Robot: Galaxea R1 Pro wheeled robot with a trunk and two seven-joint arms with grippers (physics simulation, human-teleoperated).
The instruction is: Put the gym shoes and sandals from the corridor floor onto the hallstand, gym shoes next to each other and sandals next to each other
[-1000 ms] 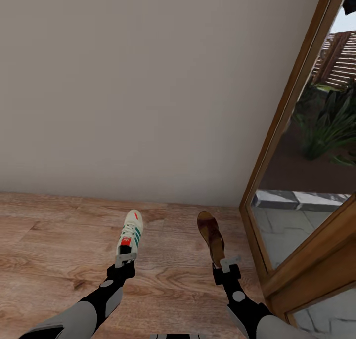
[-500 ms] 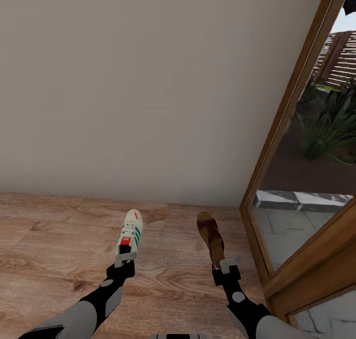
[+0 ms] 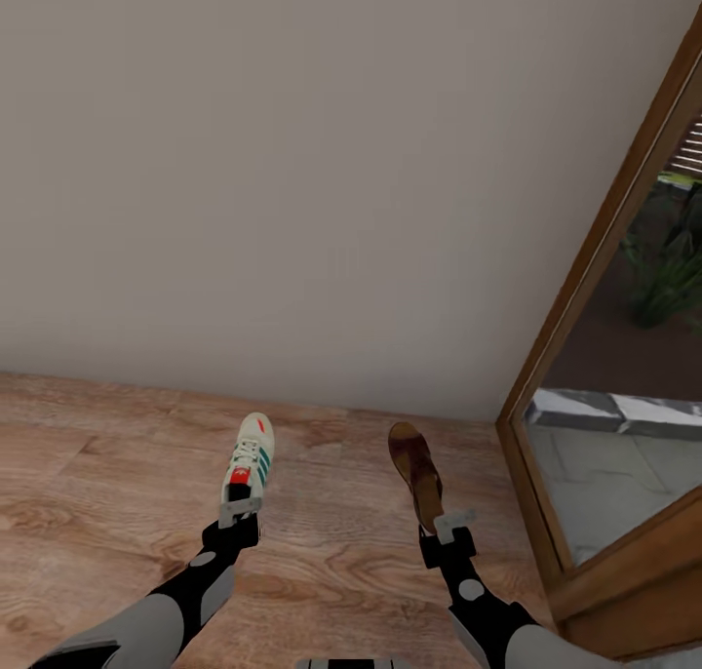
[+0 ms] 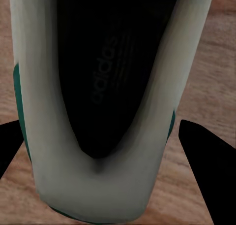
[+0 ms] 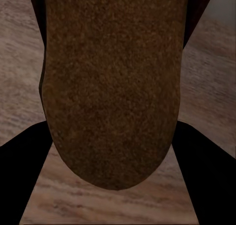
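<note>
Camera has panned left: wooden door frame (image 3: pixel 624 230) sits further right; arms unchanged. Left gripper (image 3: pixel 238 509) jaws clamp heel of white low-top sneaker with teal stripes (image 3: pixel 250 459), lower centre-left. Right gripper (image 3: pixel 447 526) jaws clamp heel of flat brown leather sandal (image 3: pixel 415 469), lower centre-right. Both held over light wood-plank floor (image 3: pixel 88 474), near beige wall (image 3: pixel 292 162).

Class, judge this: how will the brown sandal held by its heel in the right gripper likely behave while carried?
The sandal looks thin and flat, so probably light. Gripped only at its heel by the right gripper, its toe may droop or swing. Its grainy insole probably resists slipping.
</note>
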